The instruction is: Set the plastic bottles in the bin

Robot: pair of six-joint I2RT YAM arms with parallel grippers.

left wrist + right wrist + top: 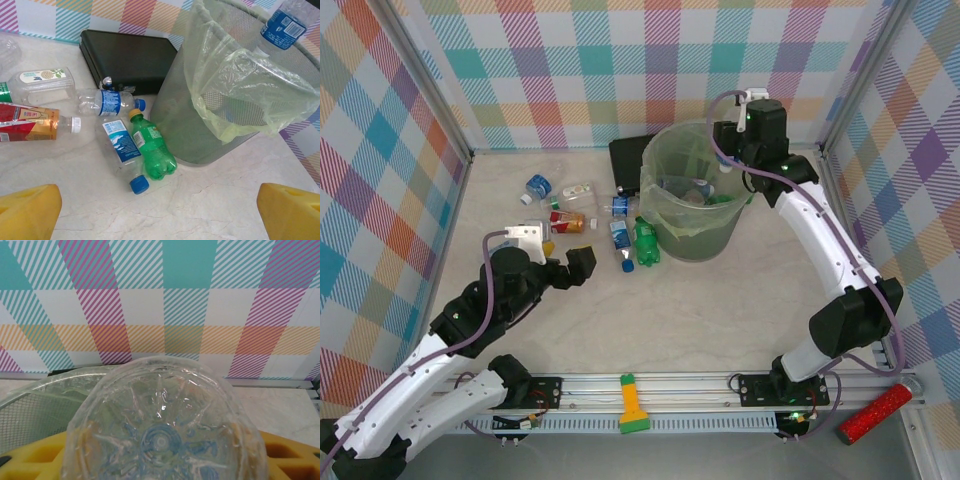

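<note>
high over the table, your left gripper (582, 266) stands wide open and holds nothing. it faces the loose bottles, so you have room to come down over one.

just past it, a green bottle (152, 147) and a clear bottle with a blue cap (122, 145) lie side by side, the green one touching the foot of the bin (175, 125). because they lie flat and close to the bin, i think a grip across the body is easier than one at the neck. more bottles lie to their left, among them a red-labelled one (30, 122).

farther on, your right gripper (732, 150) hangs over the bin's far rim. its yellow fingers (290, 455) stand on both sides of a clear blue-labelled bottle (282, 22), base toward the camera. it looks held there so that it falls inside; how firm the grip is, i cannot tell.
</note>
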